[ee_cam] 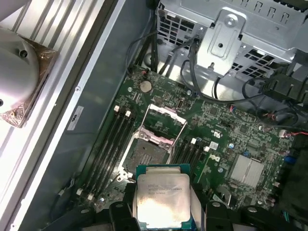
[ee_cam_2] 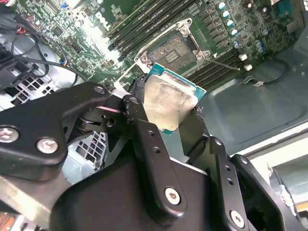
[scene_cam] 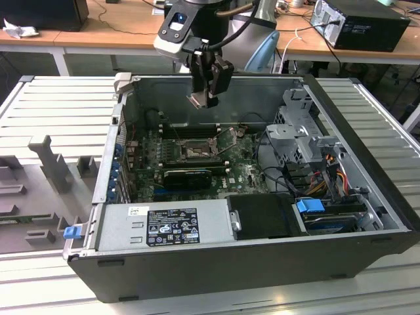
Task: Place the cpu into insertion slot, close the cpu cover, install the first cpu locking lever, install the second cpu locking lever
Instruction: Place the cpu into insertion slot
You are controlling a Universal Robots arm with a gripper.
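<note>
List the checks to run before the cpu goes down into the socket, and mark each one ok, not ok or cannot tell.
1. Grip: the gripper is shut on the cpu, holding it by two opposite edges: ok.
2. The cpu cover is tilted up off the insertion slot: ok.
3. The slot's dark centre is bare, with nothing lying in it: ok.
4. Cpu squarely over the slot: cannot tell; in the exterior view it hangs high above the board.
5. Cpu's corner mark matched to the slot: cannot tell.
</note>
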